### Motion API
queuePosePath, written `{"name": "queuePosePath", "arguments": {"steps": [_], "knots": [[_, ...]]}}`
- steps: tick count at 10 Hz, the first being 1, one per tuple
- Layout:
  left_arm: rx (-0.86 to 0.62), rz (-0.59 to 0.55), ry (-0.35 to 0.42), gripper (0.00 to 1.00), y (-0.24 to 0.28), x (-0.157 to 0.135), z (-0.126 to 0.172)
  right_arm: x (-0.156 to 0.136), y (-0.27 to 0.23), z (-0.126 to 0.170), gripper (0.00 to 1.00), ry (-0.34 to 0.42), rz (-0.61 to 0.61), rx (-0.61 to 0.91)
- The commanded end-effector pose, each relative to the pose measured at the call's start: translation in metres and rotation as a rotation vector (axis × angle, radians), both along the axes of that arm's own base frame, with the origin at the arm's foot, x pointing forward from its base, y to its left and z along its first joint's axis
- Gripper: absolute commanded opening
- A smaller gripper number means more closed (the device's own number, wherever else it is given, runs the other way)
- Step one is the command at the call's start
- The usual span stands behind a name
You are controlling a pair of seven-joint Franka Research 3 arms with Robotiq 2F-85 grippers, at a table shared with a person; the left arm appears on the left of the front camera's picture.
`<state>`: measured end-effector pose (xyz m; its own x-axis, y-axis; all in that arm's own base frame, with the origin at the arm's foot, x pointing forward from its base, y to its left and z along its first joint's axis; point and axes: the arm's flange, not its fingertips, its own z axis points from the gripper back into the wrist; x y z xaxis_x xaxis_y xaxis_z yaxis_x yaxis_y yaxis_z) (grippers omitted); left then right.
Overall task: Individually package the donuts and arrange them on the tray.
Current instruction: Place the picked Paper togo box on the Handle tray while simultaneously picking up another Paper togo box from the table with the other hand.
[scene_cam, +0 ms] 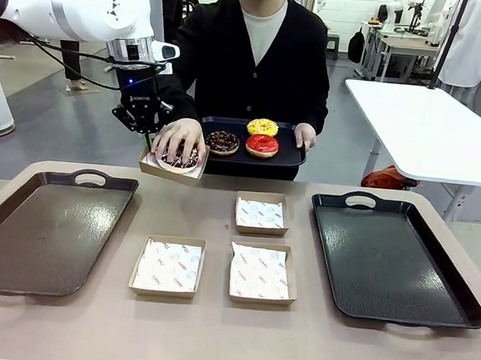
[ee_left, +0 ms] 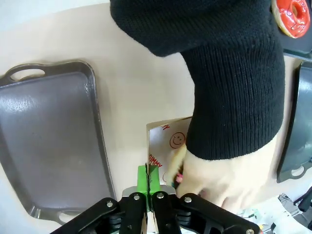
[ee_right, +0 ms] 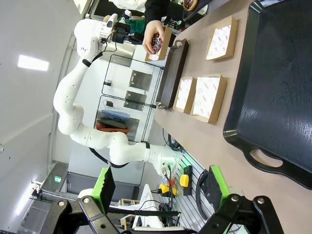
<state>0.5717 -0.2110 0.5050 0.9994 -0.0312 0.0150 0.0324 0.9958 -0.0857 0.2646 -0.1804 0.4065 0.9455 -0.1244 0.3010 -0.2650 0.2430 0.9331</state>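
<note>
Pinching probably the box rim with the left gripper, right beside the person's hand; might slip and drop the donut if pushed hard.

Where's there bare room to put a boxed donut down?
Left tray and right tray lie bare, flanking three empty boxes. Crowded at the far edge: the person's hand, left pincer and held box.

Table: beige tabletop with rounded corners.
Left side: dark brown rectangular tray with handles, lying flat.
Right side: black rectangular tray with handles, lying flat.
Between the trays: three shallow cardboard boxes lined with white printed paper: far box, near-left box, and near-right box just beside it.
</note>
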Motion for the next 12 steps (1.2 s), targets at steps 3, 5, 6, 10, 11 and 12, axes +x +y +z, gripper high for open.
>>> {"name": "queuePosePath", "arguments": {"steps": [3,5,6,10,11,12], "knots": [[-0.001,0.003,-0.006,0.00,0.0011,0.0012,0.0005,0.0004,-0.0009,0.0003,1.00,-0.006,-0.005,0.011],[-0.001,0.003,-0.006,0.00,0.0011,0.0012,0.0005,0.0004,-0.0009,0.0003,1.00,-0.006,-0.005,0.011],[-0.001,0.003,-0.006,0.00,0.0011,0.0012,0.0005,0.0004,-0.0009,0.0003,1.00,-0.006,-0.005,0.011],[-0.001,0.003,-0.006,0.00,0.0011,0.0012,0.0005,0.0004,-0.0009,0.0003,1.00,-0.006,-0.005,0.011],[-0.001,0.003,-0.006,0.00,0.0011,0.0012,0.0005,0.0004,-0.0009,0.0003,1.00,-0.006,-0.005,0.011],[-0.001,0.003,-0.006,0.00,0.0011,0.0012,0.0005,0.0004,-0.0009,0.0003,1.00,-0.006,-0.005,0.011]]}}
